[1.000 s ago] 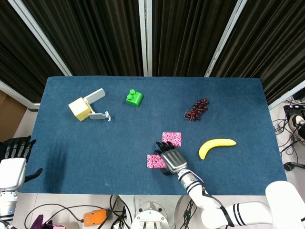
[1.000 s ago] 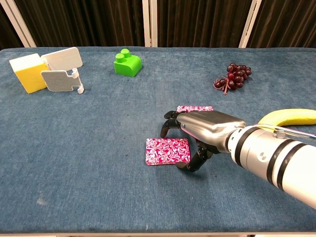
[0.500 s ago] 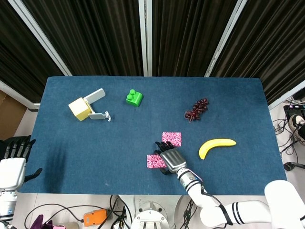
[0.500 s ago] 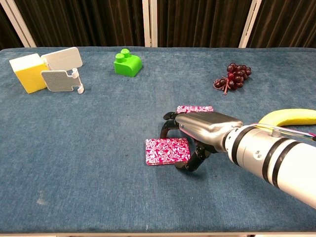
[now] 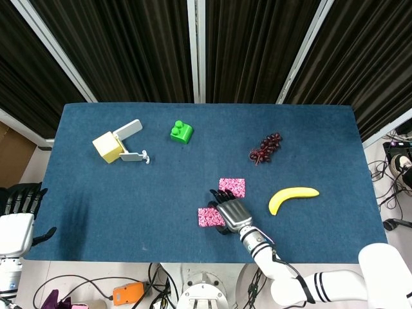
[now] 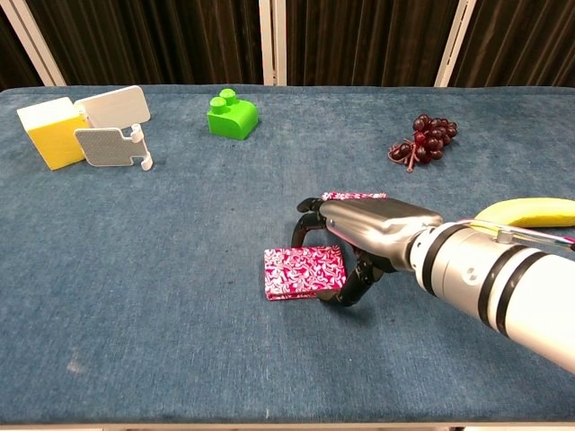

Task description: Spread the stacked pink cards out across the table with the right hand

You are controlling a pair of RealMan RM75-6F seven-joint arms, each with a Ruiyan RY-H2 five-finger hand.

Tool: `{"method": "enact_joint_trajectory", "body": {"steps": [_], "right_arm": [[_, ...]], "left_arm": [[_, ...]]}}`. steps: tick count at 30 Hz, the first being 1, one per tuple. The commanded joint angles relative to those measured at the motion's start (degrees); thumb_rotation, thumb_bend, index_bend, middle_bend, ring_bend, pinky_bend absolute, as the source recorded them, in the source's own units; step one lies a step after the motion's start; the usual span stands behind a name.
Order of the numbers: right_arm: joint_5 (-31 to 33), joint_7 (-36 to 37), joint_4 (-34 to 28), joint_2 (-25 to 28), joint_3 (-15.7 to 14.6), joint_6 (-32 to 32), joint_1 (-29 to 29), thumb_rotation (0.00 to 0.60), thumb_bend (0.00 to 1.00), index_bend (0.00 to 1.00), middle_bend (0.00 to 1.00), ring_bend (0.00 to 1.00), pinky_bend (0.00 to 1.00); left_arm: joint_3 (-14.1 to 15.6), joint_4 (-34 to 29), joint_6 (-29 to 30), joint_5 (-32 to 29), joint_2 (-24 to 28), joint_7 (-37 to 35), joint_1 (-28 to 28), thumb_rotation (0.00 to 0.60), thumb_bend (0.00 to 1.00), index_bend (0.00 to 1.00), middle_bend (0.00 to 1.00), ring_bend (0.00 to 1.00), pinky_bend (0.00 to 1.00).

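Resting near the front edge of the blue table (image 6: 162,269), the right hand (image 6: 373,233) sits palm down with its fingers curled over the near pink card (image 6: 304,272); fingertips (image 6: 310,224) and thumb bracket the card's right end. Whether the card is actually pinched cannot be told from either view. A second pink card (image 6: 353,196) lies just behind the hand, partly hidden by it in the chest view, apart from the first card.

Left hand (image 5: 22,199): off the table at its front left corner, fingers extended and apart, holding nothing.

Other items on the table:
- yellow block (image 6: 52,132), far left, with two grey-white flat pieces (image 6: 112,126) leaning beside it
- green brick (image 6: 232,115), far centre
- bunch of dark grapes (image 6: 422,136), far right
- banana (image 5: 293,197), right of the cards, well apart from them
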Motion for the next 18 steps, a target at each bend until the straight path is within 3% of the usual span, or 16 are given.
{"method": "enact_joint_trajectory", "body": {"steps": [1,9,18], "right_arm": [[-0.63,0.57,-0.47,0.53,0.10,0.13,-0.19,0.600,0.50,0.39,0.06,0.00,0.00],[-4.98,4.92,-3.62,5.28,-0.91,0.90,-2.38,0.600,0.50,0.41,0.06,0.00,0.00],[-16.62,17.96,-6.06,17.37,-6.91,1.69,-9.10,0.600,0.50,0.41,0.06,0.00,0.00]], "left_arm": [[0.00,-0.03,-0.07,0.05,0.00,0.11,-0.06,0.600,0.09,0.12,0.06,0.00,0.01],[-0.10,-0.36,0.12,0.15,0.24,0.16,-0.09,0.600,0.09,0.12,0.06,0.00,0.01],[-0.04,-0.82,0.08,0.57,0.08,0.62,-0.31,0.600,0.09,0.12,0.06,0.00,0.01]]}}
